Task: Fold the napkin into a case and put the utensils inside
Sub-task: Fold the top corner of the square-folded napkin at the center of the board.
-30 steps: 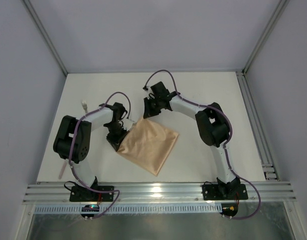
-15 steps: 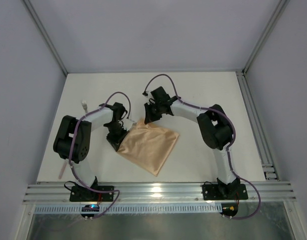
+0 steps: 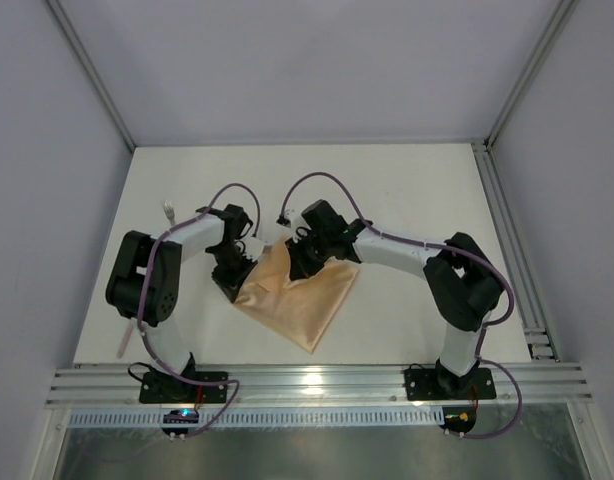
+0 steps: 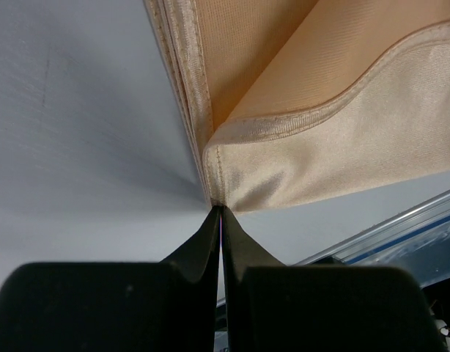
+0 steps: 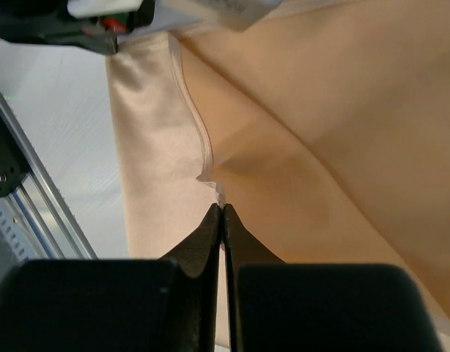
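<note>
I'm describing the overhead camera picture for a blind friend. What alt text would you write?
Seen from above, a folded peach napkin lies on a white table, pinched by two robot grippers: the left gripper holds its left corner, the right gripper an edge near its top. A thin pink utensil lies at the table's left edge.

Napkin (image 3: 297,295): plain peach-orange, no pattern, with a paler satin sheen along the hem. My left fingers (image 4: 192,257) and right fingers (image 5: 196,246): matte black. Table (image 3: 407,190): off-white. Cables (image 3: 322,178): purple. Arms (image 3: 397,250): white links, black joints. Rail (image 3: 317,380): silver.
</note>
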Available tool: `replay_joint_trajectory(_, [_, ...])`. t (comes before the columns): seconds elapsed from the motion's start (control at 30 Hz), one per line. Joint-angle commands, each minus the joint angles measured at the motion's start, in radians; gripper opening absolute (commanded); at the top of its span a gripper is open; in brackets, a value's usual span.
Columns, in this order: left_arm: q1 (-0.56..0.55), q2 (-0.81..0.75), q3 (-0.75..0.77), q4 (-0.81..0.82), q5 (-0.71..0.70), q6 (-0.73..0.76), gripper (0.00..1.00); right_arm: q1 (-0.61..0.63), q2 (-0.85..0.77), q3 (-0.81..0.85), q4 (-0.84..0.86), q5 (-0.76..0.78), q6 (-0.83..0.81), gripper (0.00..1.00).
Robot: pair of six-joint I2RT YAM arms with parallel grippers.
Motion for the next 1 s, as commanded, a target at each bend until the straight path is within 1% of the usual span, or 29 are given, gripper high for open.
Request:
replay_joint_trajectory(0.0, [0.012, -0.025, -0.007, 0.017, 0.005, 0.017, 0.03, 0.024, -0.079, -0.051, -0.001, -0.019, -0.041, 0.03])
replay_joint_trajectory(0.4, [0.018, -0.025, -0.002, 0.017, 0.005, 0.008, 0.04, 0.130, -0.271, -0.302, -0.008, -0.053, -0.014, 0.03])
replay_joint_trajectory(0.57, [0.018, -0.022, 0.013, 0.005, 0.000, 0.010, 0.06, 0.167, -0.265, -0.353, 0.024, -0.055, -0.008, 0.03])
replay_joint_trajectory(0.7, [0.018, -0.028, 0.030, -0.012, 0.000, 0.011, 0.07, 0.170, -0.254, -0.389, 0.058, -0.056, -0.003, 0.03])
replay_joint_trajectory(0.97, [0.025, -0.069, 0.053, -0.044, -0.012, 0.031, 0.08, 0.185, -0.253, -0.421, 0.049, -0.075, -0.037, 0.03])
